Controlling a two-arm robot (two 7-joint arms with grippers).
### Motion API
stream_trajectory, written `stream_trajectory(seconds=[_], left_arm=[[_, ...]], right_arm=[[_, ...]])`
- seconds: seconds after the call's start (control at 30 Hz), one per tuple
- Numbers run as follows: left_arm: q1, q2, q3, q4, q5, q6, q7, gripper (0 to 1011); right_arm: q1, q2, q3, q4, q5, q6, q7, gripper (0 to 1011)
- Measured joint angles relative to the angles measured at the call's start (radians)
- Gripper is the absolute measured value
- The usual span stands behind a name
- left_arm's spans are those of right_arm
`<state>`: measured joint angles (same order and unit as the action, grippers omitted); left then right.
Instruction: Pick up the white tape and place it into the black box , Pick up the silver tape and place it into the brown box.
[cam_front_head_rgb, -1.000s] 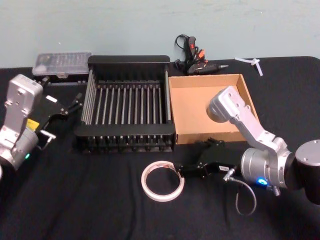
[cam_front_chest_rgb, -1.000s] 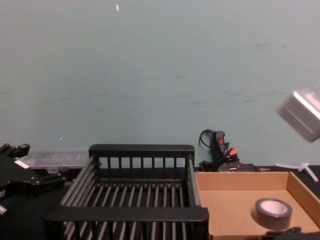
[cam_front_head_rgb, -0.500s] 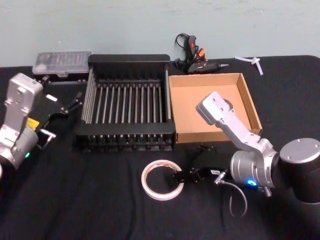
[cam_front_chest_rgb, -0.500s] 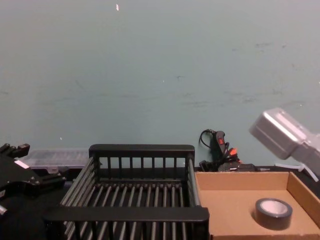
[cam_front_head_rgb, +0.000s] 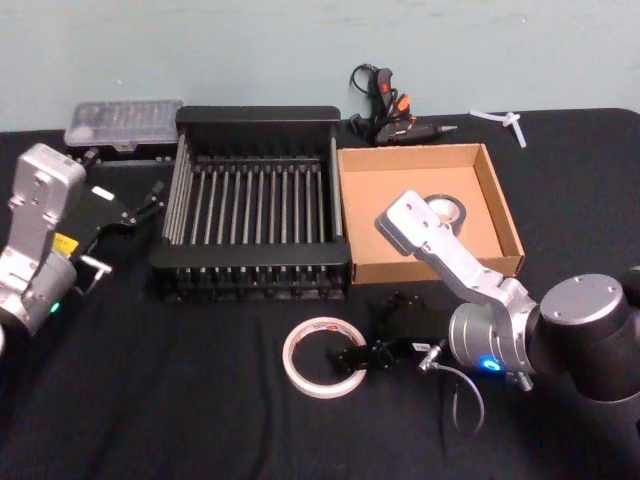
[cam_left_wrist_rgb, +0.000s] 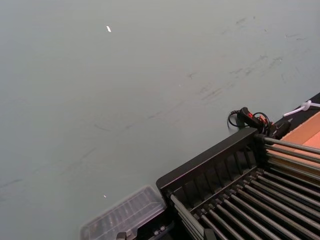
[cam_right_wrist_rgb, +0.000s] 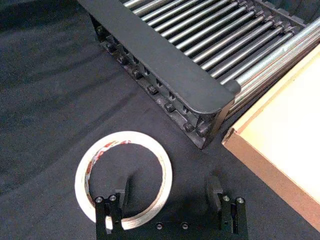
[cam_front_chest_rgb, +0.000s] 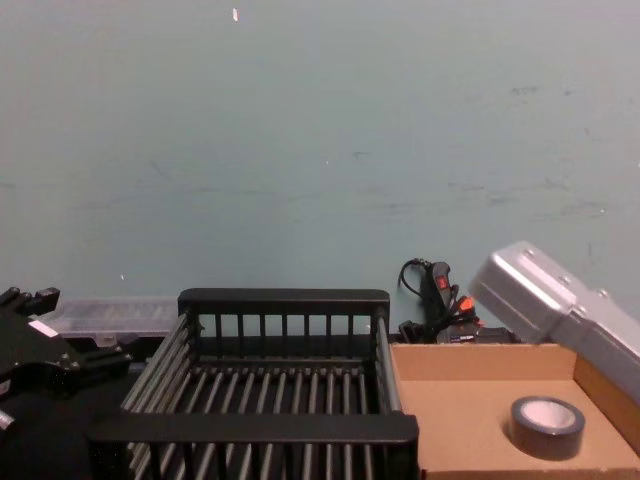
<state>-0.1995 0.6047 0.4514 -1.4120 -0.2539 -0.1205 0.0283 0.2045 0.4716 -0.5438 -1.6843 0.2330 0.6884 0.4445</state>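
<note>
left tool (cam_front_head_rgb: 150, 200) parked just left of the black box (cam_front_head_rgb: 252, 263), off the table (cam_front_head_rgb: 150, 400), jaws open. clear plastic case (cam_front_head_rgb: 122, 124) behind the black box's left rear corner. black box itself in the middle, slatted floor bare. white tape (cam_front_head_rgb: 323, 358) flat on the dark cloth in front of the black box, near its right front corner, not lifted. right tool (cam_right_wrist_rgb: 170, 202) low at the white tape, in front of the black box and to the right, fingers spread apart: one finger (cam_right_wrist_rgb: 122, 192) planted inside the ring's hole against the inner wall, the other (cam_right_wrist_rgb: 214, 189) outside the ring on the bare cloth, so the near band of the ring between them, not yet clamped. brown box (cam_front_head_rgb: 365, 270) touching or just beside the black box's right wall, side by side with it. silver tape (cam_front_head_rgb: 445, 209) lying flat inside the brown box, toward its right half, partly hidden in the head view by the right arm's silver link; in the chest view the roll (cam_front_chest_rgb: 545, 425) resting on the cardboard floor. black cables and a glue gun (cam_front_head_rgb: 385, 110) behind the black box's right rear corner, near the wall.
</note>
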Motion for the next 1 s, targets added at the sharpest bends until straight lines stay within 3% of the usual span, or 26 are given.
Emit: stream_trajectory(seconds=[1.0], left_arm=[[0.000, 0.000, 0.000, 0.000, 0.000, 0.000, 0.000, 1002]], right_arm=[[0.003, -0.015, -0.005, 0.024, -0.032, -0.005, 0.023, 1002]])
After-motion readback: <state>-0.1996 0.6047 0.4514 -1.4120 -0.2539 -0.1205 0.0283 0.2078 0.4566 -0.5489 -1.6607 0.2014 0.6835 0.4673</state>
